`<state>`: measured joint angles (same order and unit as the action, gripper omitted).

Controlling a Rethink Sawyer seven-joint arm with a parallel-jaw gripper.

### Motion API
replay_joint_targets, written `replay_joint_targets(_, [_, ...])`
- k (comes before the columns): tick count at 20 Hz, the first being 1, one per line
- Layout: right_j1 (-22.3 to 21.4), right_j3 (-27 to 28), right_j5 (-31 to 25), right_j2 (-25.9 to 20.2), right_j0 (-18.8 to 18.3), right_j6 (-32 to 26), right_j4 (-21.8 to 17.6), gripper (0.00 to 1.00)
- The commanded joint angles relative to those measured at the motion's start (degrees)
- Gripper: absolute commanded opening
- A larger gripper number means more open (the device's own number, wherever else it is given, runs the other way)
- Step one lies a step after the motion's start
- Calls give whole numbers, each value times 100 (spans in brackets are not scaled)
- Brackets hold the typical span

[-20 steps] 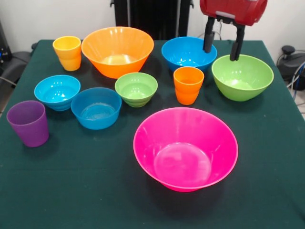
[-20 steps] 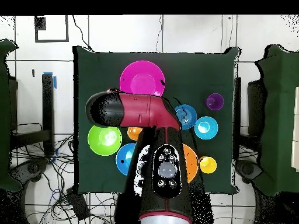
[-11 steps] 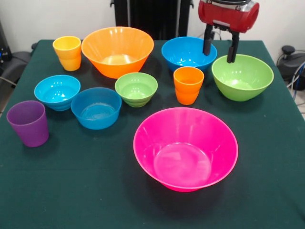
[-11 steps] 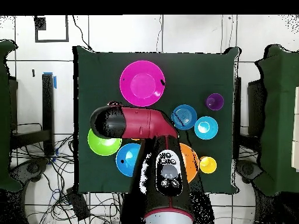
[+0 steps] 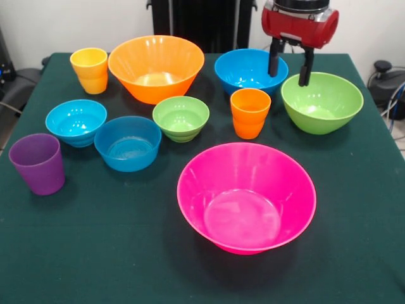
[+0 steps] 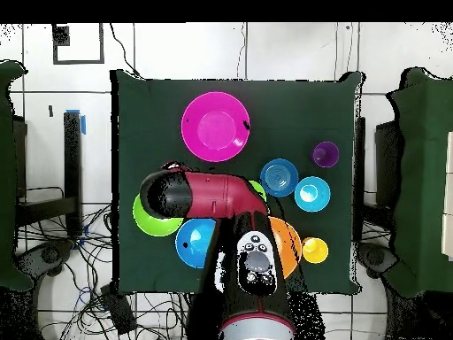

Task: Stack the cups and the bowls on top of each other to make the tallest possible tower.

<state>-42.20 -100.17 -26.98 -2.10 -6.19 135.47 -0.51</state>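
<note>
My gripper [image 5: 288, 78] hangs open and empty over the gap between the medium blue bowl [image 5: 248, 69] and the medium green bowl [image 5: 323, 102]. The orange cup [image 5: 250, 113] stands just in front of it. The large pink bowl [image 5: 246, 196] sits nearest the camera, and the large orange bowl [image 5: 156, 66] and yellow cup [image 5: 89, 69] at the back left. A small green bowl [image 5: 181, 118], a blue bowl [image 5: 128, 143], a cyan bowl [image 5: 76, 121] and the purple cup [image 5: 38, 163] stand apart on the left. Nothing is stacked. From overhead the arm [image 6: 208, 195] hides the gripper.
A dark green cloth covers the table [image 5: 95, 253]. In the overhead view the arm covers part of the medium green bowl [image 6: 149, 223] and of the large orange bowl [image 6: 289, 250]. Cables lie on the floor beside the table [image 6: 62, 248].
The gripper has drawn back toward the table's far side and shifted slightly left in the front view, still open and empty. No cup or bowl has moved.
</note>
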Motion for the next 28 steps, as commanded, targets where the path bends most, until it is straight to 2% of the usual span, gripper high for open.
replay_joint_targets(1, [169,-195,-117,-608,-285,-563,-413,100])
replay_joint_targets(4, [97,-249,-116,-592,-340,-565,-463,100])
replay_joint_targets(11, [9,-271,-239,-725,-733,-880,-612,100])
replay_joint_targets(16, [146,-350,65,-752,-602,-534,-691,100])
replay_joint_targets(25, [188,-905,707,-841,-521,-79,-642,100])
replay_joint_targets(28, [193,-996,914,-788,-385,71,-637,100])
